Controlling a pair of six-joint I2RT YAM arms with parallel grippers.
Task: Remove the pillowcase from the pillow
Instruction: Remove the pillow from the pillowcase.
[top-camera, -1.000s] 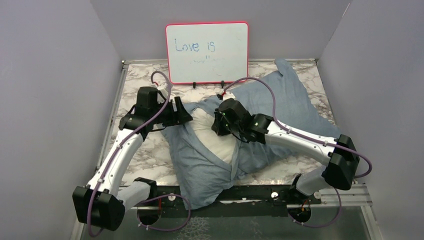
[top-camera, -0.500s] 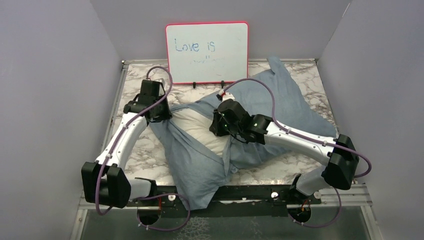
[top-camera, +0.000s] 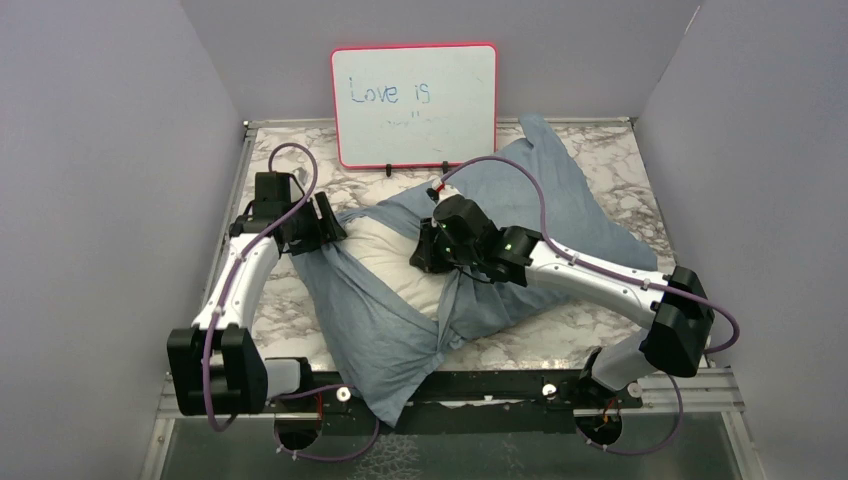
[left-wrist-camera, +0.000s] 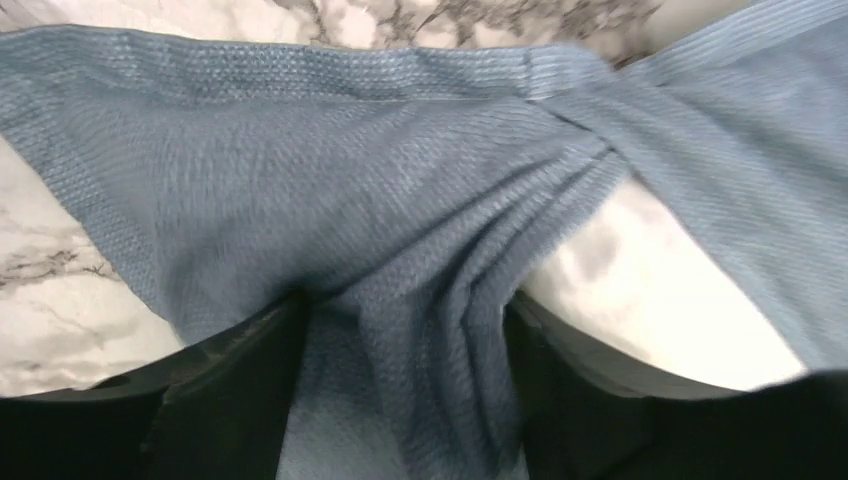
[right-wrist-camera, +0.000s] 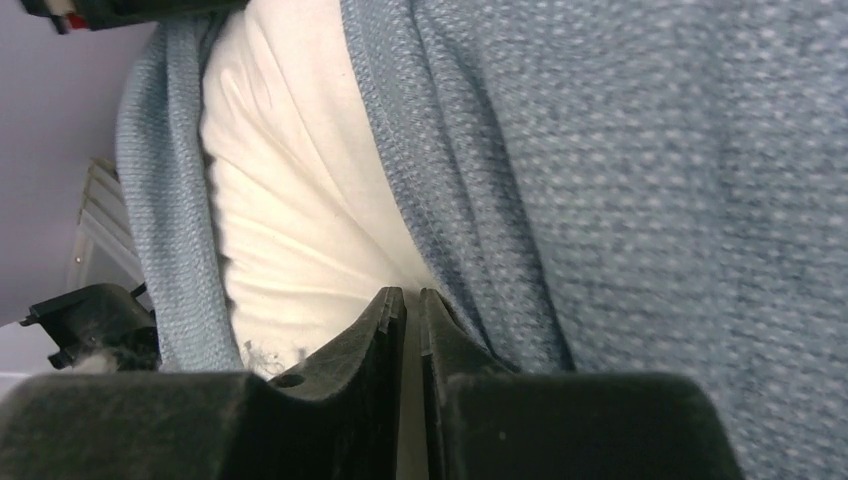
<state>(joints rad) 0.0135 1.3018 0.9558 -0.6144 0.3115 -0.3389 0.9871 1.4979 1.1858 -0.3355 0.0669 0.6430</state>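
Left wrist: left claw (left-wrist-camera: 400, 385) is open over the limp blue-grey cloth pillowcase (left-wrist-camera: 300, 180) near its hem; right claw (right-wrist-camera: 408, 300), nearly closed, pinches the plump white pillow (right-wrist-camera: 290, 180).

Soft even overhead light, top view sharp, left wrist view motion-blurred, pillowcase (left-wrist-camera: 400, 250) weave smeared, pillow (left-wrist-camera: 640, 290) overexposed white.

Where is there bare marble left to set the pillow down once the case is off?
Bare table shows at the far-right corner, between the pillowcase and the right wall, and in a near-right strip before the right arm's base. The left edge is narrow, under the left arm. The centre is crowded: pillow, cloth, left gripper, right gripper.
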